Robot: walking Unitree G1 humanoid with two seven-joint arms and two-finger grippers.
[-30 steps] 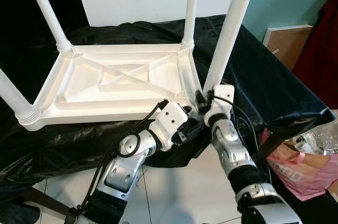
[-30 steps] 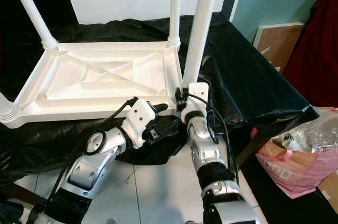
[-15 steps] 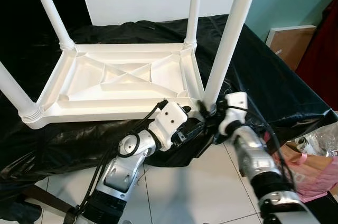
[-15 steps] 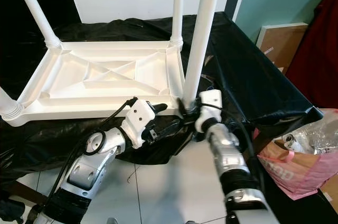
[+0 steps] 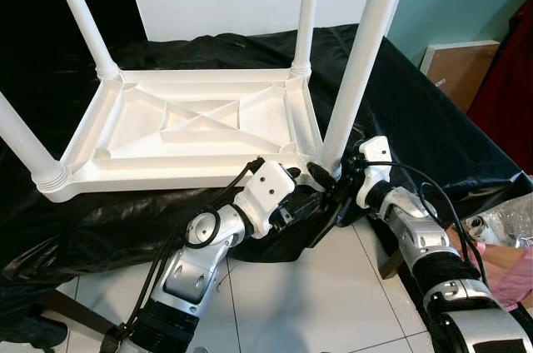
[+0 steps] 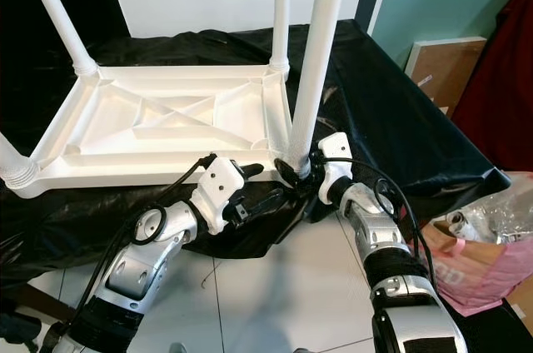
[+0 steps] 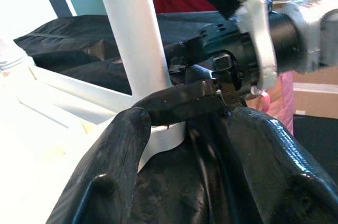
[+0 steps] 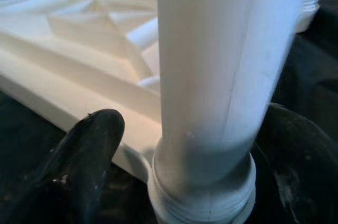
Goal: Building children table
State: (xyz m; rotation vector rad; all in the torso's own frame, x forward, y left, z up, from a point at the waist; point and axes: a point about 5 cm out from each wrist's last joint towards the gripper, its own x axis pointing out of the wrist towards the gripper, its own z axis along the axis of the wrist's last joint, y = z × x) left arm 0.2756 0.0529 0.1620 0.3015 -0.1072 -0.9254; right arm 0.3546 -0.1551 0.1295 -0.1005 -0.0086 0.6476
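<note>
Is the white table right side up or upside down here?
Upside down. The table lies top-down on the black cloth, ribbed underside showing, with its legs pointing up.

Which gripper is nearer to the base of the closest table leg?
Right. The right gripper has its fingers around the table leg at its base; the left gripper sits just beside it.

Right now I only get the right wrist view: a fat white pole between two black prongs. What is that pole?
Observer: It is one leg of a white children's table that lies upside down on a black cloth.
Operator: Are the other legs on?
Observer: Yes, three more stand up: far right leg, far left leg, near left leg.
Operator: And the other arm?
Observer: The left jaws are open, low beside that same corner.
</note>
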